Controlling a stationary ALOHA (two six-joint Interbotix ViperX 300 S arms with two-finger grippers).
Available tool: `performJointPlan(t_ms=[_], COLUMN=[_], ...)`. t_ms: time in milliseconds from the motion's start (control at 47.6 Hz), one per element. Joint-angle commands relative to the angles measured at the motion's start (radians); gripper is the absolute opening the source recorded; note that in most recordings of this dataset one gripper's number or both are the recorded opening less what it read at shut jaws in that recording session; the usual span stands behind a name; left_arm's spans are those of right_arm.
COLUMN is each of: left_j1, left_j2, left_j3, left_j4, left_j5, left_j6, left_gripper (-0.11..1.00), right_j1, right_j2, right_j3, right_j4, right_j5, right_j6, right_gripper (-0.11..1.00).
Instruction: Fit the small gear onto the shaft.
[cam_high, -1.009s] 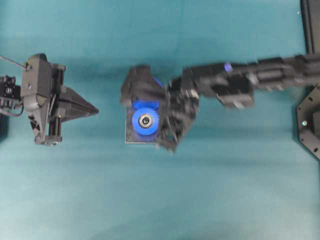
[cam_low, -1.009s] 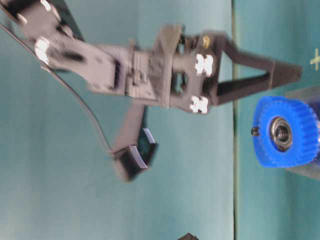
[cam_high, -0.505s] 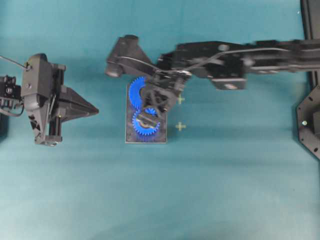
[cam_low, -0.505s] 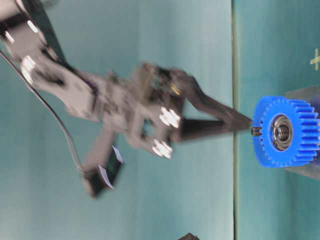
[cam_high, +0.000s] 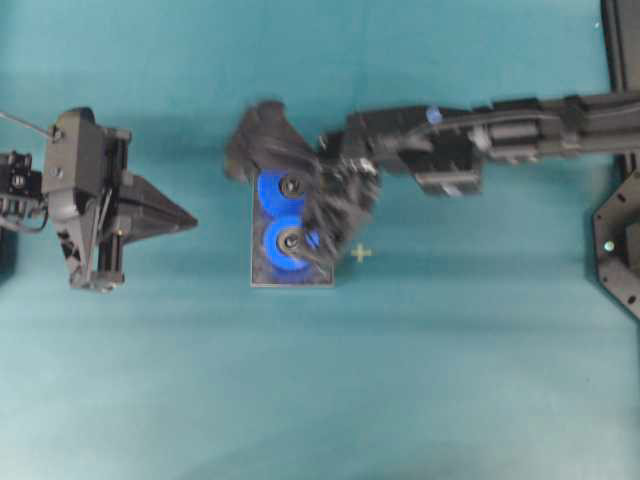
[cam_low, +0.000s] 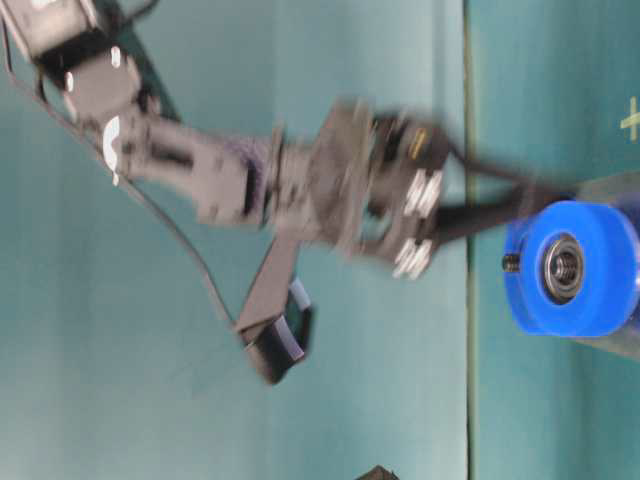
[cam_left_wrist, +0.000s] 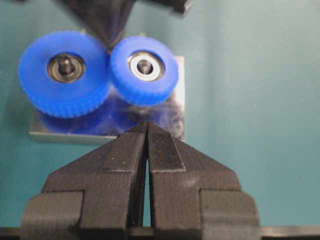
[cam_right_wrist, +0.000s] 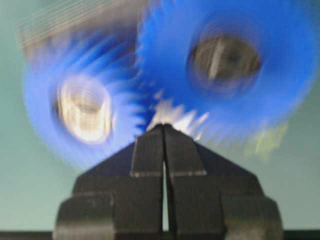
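- While the left claw (cam_high: 185, 219) sits at the left of the overhead frame, well apart from the plate, its two fingers (cam_left_wrist: 125, 160) are pressed together with nothing between them, clenched on empty air.
- In the left wrist view, that claw's tip points at the near edge of the dark grey plate (cam_left_wrist: 177, 107), which lies on the teal desk (cam_left_wrist: 250, 75).
- The small gear (cam_left_wrist: 144, 68) sits in the upper middle of the left wrist frame, on the plate, with its silver bearing ring around the tip of the shaft (cam_left_wrist: 144, 64), which shows in the middle of the hub.
- The larger blue gear (cam_left_wrist: 64, 72) is just to its left in that frame, on its own post, and the two toothed rims meet.
- In the overhead view, the right claw (cam_high: 318, 222) is blurred near the middle of the frame, over the right edge of the plate and the two gears.
- The right wrist view shows the right claw's fingers (cam_right_wrist: 149, 150) closed flat against each other, holding nothing, with the tip close to where the two gears meet.
- Both gears are smeared in the right wrist view, so their teeth cannot be made out there.
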Motion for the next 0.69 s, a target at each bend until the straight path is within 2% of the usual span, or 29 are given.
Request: performJointPlan(t_ms=[0, 84, 210, 442, 673], left_j1=[0.0, 0.0, 0.003, 0.006, 0.006], left_j2=[-0.003, -0.002, 0.002, 0.006, 0.008], left_j3=[-0.017, -0.015, -0.015, -0.015, -0.014], left_j4=[0.002, 0.003, 0.002, 0.002, 0.002], left_j5=[-0.009, -0.008, -0.009, -0.015, -0.025], left_j6=[-0.002, -0.002, -0.002, 0.0, -0.002], left_gripper=[0.0, 0.0, 0.0, 0.0, 0.0], right_j1=[0.046, 0.041, 0.005, -0.044, -0.041], right_j2=[-0.091, -0.133, -0.158, -0.071, 0.005], right_j3=[0.009, 0.02, 0.006, -0.064, -0.13], right_j4=[0.008, 0.0, -0.037, -0.04, -0.04], right_j5=[0.018, 0.029, -0.003, -0.092, -0.084], right_j6=[0.031, 0.052, 0.058, 0.028, 0.014], right_gripper=[0.0, 0.0, 0.0, 0.0, 0.0])
